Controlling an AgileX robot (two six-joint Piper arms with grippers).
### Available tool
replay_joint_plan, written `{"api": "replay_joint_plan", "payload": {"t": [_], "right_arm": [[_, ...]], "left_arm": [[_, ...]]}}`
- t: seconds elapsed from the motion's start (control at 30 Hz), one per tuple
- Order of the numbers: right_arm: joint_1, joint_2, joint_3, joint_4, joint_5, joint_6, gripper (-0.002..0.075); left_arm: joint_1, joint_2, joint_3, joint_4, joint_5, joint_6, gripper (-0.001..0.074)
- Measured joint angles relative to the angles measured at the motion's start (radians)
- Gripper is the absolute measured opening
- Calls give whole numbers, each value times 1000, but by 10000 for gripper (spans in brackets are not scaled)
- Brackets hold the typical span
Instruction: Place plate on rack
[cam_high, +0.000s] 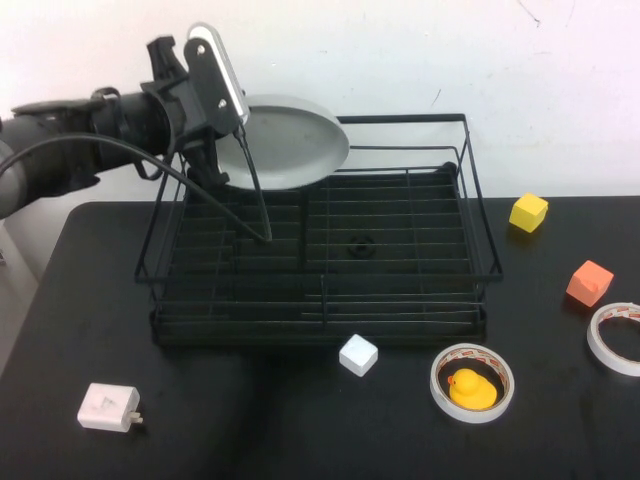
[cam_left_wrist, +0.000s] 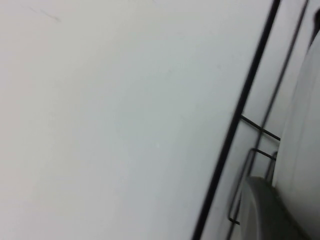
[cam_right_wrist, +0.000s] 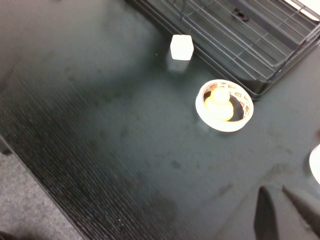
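The pale grey-white plate (cam_high: 290, 140) hangs tilted in the air over the back left corner of the black wire rack (cam_high: 320, 255). My left gripper (cam_high: 207, 168) is shut on the plate's left rim, above the rack's left rail. In the left wrist view the plate (cam_left_wrist: 305, 125) fills the edge of the picture, with the rack wires (cam_left_wrist: 239, 107) beside it against the white wall. My right gripper (cam_right_wrist: 278, 201) hovers over bare table near the front right, with its fingers close together and nothing between them. It is out of the high view.
A white cube (cam_high: 358, 354) lies in front of the rack. A tape ring with a yellow duck (cam_high: 472, 384) inside it lies to the cube's right. A white charger (cam_high: 108, 407) is at the front left. A yellow block (cam_high: 528, 212), an orange block (cam_high: 589, 282) and another tape ring (cam_high: 617, 337) lie on the right.
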Motion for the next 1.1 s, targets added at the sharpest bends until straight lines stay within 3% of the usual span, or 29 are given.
{"api": "replay_joint_plan", "payload": {"t": [0.4, 0.47, 0.63, 0.73, 0.83, 0.93, 1.1], "right_arm": [[0, 0, 0, 0, 0, 2, -1], [0, 0, 0, 0, 0, 4, -1], [0, 0, 0, -2, 0, 4, -1], [0, 0, 0, -2, 0, 4, -1], [0, 0, 0, -2, 0, 4, -1], [0, 0, 0, -2, 0, 4, -1], [0, 0, 0, -2, -7, 4, -1]], "left_arm": [[0, 65, 0, -2, -10, 7, 83], [0, 66, 0, -2, -10, 5, 146], [0, 66, 0, -2, -1, -10, 435], [0, 66, 0, -2, 4, -10, 512], [0, 46, 0, -2, 1, -10, 494], [0, -6, 0, -2, -13, -20, 417], [0, -141, 0, -2, -68, -208, 170]]}}
